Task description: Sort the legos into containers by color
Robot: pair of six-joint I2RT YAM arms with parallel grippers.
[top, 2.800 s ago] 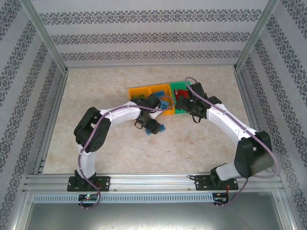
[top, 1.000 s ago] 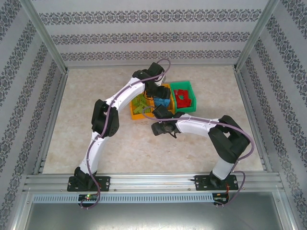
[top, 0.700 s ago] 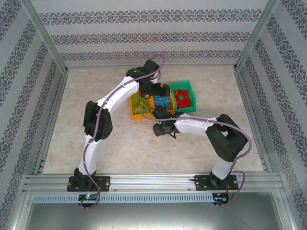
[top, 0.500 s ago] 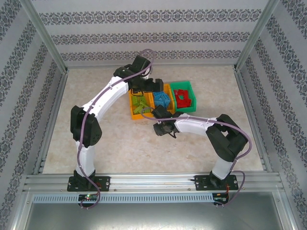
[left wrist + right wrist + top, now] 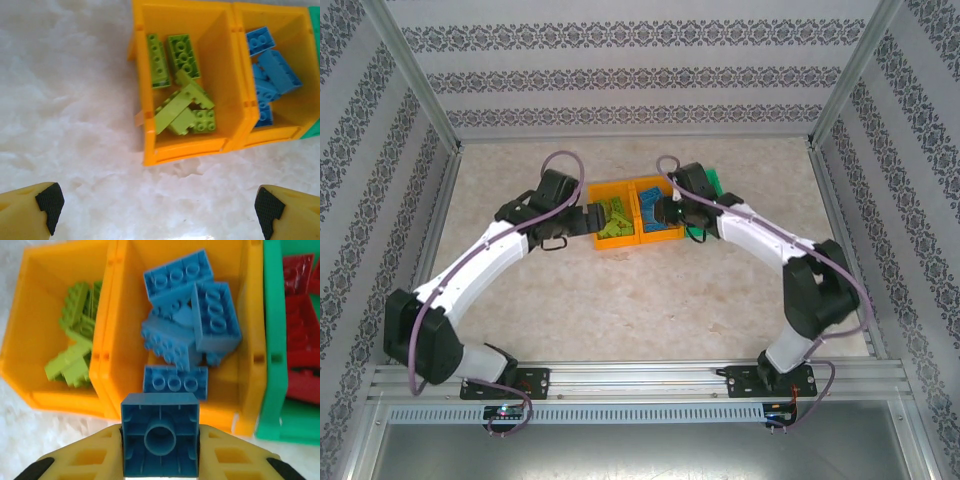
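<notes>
My right gripper is shut on a blue lego whose hollow underside faces the camera. It hangs above the near edge of the middle orange container, which holds several blue legos. In the left orange container lie several lime green legos. The green container on the right holds red legos. My left gripper is open over bare table just in front of the left container, nothing between its fingertips. From above, the left gripper sits left of the row and the right gripper over the middle.
The three containers stand side by side, touching, at the middle back of the pale marbled table. The right arm covers most of the green container. Metal frame posts and patterned walls close in the workspace.
The right gripper shut on a blue lego on the table in front of the containers and carried it up over the middle one. The left arm pulled back leftward and its gripper opened.
</notes>
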